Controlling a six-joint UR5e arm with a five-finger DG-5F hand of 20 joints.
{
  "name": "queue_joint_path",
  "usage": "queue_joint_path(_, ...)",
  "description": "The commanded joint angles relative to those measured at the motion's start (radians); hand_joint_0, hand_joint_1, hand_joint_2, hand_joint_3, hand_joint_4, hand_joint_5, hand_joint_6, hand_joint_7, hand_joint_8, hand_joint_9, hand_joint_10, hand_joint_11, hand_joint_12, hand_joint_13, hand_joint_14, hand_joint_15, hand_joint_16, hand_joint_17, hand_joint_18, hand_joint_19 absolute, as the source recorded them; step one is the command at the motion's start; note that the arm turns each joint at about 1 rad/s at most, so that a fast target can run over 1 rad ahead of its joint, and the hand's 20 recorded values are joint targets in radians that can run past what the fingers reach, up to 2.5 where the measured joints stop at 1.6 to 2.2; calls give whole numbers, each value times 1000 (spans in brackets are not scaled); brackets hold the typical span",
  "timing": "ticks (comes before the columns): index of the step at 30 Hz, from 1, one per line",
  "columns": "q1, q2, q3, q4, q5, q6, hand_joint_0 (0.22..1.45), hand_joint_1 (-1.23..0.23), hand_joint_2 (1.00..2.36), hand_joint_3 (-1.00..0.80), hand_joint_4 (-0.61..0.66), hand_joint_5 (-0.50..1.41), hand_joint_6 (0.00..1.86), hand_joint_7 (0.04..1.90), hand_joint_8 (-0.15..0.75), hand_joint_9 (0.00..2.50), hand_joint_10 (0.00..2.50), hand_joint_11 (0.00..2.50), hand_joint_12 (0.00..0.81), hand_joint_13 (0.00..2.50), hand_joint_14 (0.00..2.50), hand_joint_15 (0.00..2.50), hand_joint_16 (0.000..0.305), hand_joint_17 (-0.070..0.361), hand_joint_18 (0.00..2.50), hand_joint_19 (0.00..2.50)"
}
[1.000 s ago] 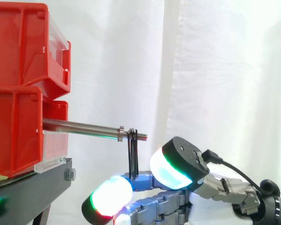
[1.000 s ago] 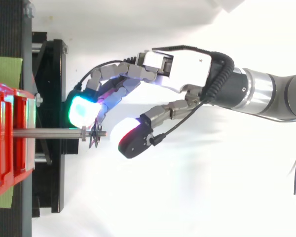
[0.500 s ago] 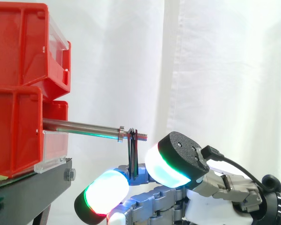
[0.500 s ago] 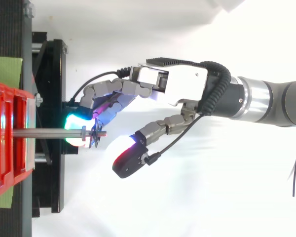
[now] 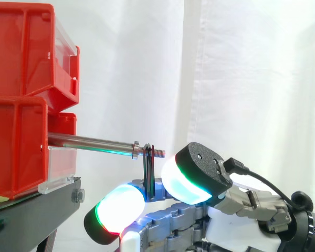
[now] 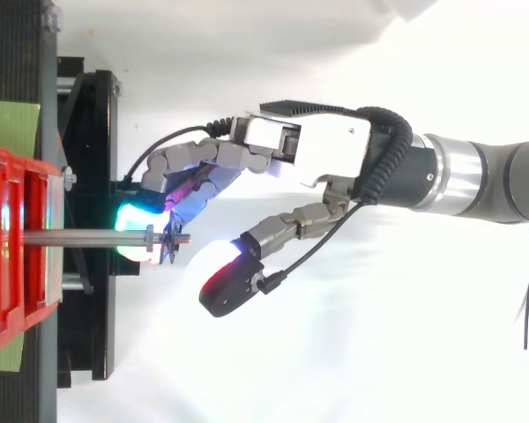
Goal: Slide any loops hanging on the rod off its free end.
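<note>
Stacked red bins (image 5: 21, 105) at the left edge hide their contents. The rod (image 5: 89, 142) juts out of the lower one, with dark loops (image 5: 149, 176) hanging near its free end, mid-frame. The hand (image 6: 309, 150) waits beneath, fingers (image 5: 118, 210) spread apart on either side of the loops.

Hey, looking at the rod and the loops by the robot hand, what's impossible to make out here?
Lower ends of the loops: side view, hidden behind the hand.
Number of loops: both views, too thin and bunched.
Whether the hand grips them: neither view settles it.
Inner end of the rod: side view, hidden inside the red bin.
</note>
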Motion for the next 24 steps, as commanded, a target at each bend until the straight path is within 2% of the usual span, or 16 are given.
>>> queue_joint_path(1,-5,0,9,-4,-14,0,606,-631,1012,-379,273,-125,502,1137,277,920,13,371,366,830,16,379,47,106,566,430)
queue_joint_path(6,-11,0,11,-4,-21,0,609,-633,1013,-372,260,-123,502,1161,277,919,12,359,366,833,16,375,47,106,567,429)
queue_joint_path(7,-17,0,12,-3,-29,0,611,-635,1014,-364,256,-122,502,1173,280,917,12,357,367,833,15,372,47,106,568,430)
queue_joint_path(13,-22,0,18,-4,-46,-2,620,-659,1017,-326,210,-117,500,1258,278,907,12,362,367,832,16,376,48,108,569,429)
queue_joint_path(18,-25,0,18,-4,-47,-3,622,-676,1018,-316,193,-127,538,1224,278,898,13,368,368,824,16,377,48,109,569,438)
queue_joint_path(24,-28,0,20,-4,-55,-3,621,-686,1017,-324,195,-146,620,1096,278,891,13,363,369,824,15,373,49,110,572,437)
